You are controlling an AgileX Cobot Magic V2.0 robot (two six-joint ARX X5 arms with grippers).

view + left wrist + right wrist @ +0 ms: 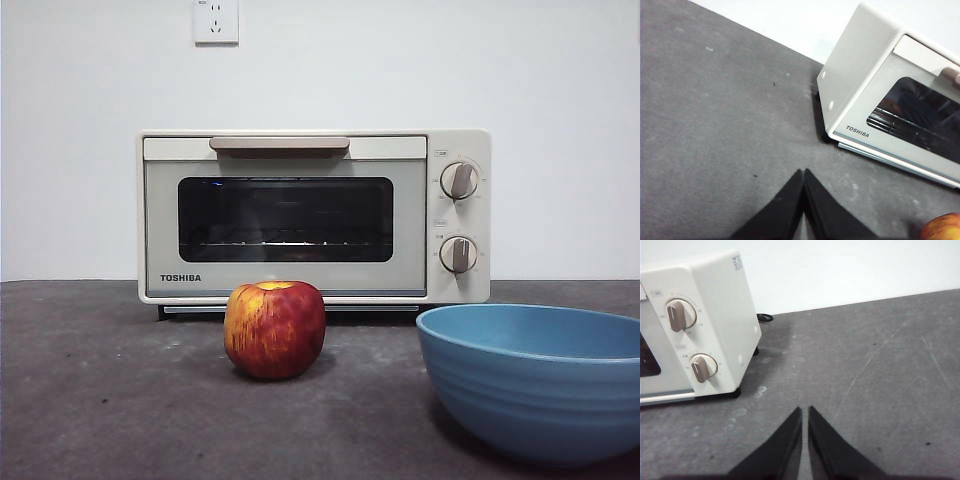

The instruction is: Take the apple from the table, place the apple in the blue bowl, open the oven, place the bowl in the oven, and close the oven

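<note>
The front view alone shows the whole scene: the apple [275,329] stands on the table [100,400] at lower centre, just in front of the oven [313,216], whose dark glass door is shut under its beige handle [279,146], and the blue bowl [534,381] sits at lower right, apart from the apple. No arm appears there. The left wrist view shows what the front cannot, the oven's plain side wall and a sliver of the apple at its lower right corner. The right wrist view shows the two knobs [680,315] and a black cable [764,317] behind the oven. The left gripper [803,172] and the right gripper [805,410] each hang over bare table, jaws clenched together and holding nothing.
</note>
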